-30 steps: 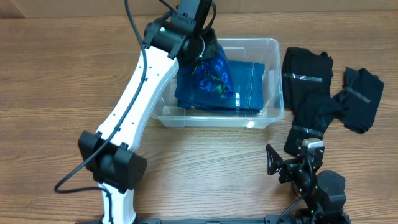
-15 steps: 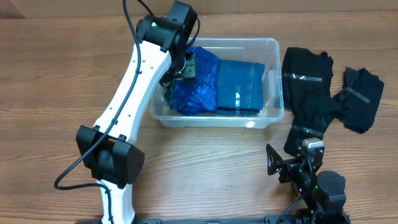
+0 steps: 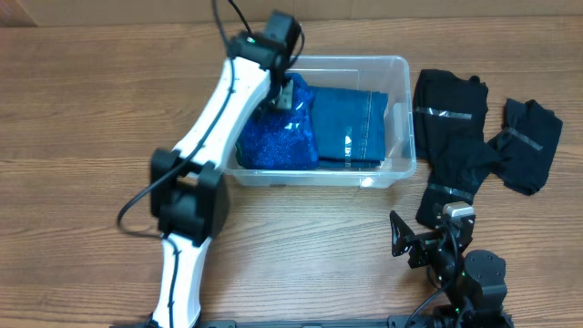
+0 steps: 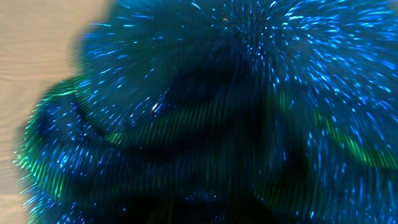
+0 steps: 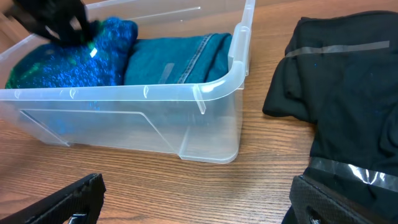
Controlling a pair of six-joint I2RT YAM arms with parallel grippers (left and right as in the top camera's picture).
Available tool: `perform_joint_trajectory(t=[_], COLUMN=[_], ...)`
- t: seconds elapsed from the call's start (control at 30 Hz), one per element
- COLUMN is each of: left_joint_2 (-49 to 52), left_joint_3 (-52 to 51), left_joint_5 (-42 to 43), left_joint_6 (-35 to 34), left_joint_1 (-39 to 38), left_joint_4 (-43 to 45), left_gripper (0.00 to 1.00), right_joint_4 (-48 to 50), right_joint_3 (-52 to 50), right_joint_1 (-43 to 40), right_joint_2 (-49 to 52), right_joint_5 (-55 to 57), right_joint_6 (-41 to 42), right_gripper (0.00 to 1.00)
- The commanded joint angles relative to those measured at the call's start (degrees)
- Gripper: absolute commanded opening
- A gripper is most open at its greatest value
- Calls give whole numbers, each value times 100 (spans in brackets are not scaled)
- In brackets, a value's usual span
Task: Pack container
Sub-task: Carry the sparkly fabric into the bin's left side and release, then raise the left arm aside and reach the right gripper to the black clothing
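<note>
Clear plastic is forming the container [image 3: 360, 60], which is sitting on the wooden table [image 3: 82, 109] toward twelve o'clock from the robot's bases. Inside, a sparkly blue fabric [image 3: 273, 146] is bunching up at the nine o'clock end, touching a folded teal garment [image 3: 351, 123] that is filling the three o'clock end. The left gripper [image 3: 284, 91] is reaching down onto the sparkly folds near the bin's ten o'clock corner. Its wrist view is showing only blurred glitter, so I cannot tell whether its fingers are parted or clamped.

The likely trouble is snagging. If cloth is catching on those fingers, lifting away may drag the bundle up over the rim, since the mound is riding about level with the wall. A hard push could also skid the light bin across the wood.

Black garments [image 3: 455, 128] are lying at three o'clock, just beside the container, and the right gripper [image 3: 403, 239] is idling at five o'clock with its jaws spread wide.
</note>
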Motion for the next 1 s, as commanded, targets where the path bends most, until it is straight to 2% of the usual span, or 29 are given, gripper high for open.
perform_joint_trajectory(t=[0.0, 0.07, 0.13, 0.23, 0.3, 0.37, 0.47, 0.57, 0.63, 0.77, 0.9, 0.97], left_joint_2=[389, 275, 22, -660, -1169, -1788, -2664, -3161, -3394, -3521, -3499, -3499], left_joint_3=[-37, 116, 457, 1182, 1545, 1770, 1775, 1775, 1775, 1768, 1768, 1768], left_joint_5=[225, 232, 229, 400, 555, 476, 435, 79, -319, -745, -739, -739], left_joint_6=[107, 13, -26, -26, -33, -44, -22, -24, -22, 227, 280, 278], left_joint_1=[-2, -2, -2, -2, 0, 17, 111, 264, 356, 385, 385, 380], left_joint_4=[-90, -229, -494, -898, -1073, -1250, -1547, -1952, -2347, -2632, -2632, -2629], left_gripper=[26, 23, 28, 59, 72, 100, 100, 100, 100, 100, 100, 100], right_joint_4=[-76, -76, -76, -76, -76, 120, 262, 437, 284, -260, -1241, -1379], right_joint_3=[-37, -37, -37, -37, -37, -37, -35, -4, 190, 1189, 2708, 3200], right_joint_1=[-11, -11, -11, -11, -11, -11, -11, -11, -11, -11, -11, -11], right_joint_2=[-55, -55, -55, -55, -55, -55, -55, -50, 13, 697, 2413, 3143], right_joint_5=[-31, -31, -28, -31, -31, -186, -1779, -2297, -2199, -1366, -70, 24], right_joint_6=[20, 20, 20, 20, 20, 24, 442, 1130, 1513, 1569, 1456, 1196], right_gripper=[100, 100, 100, 100, 100, 100, 100, 100, 100, 100, 100, 100])
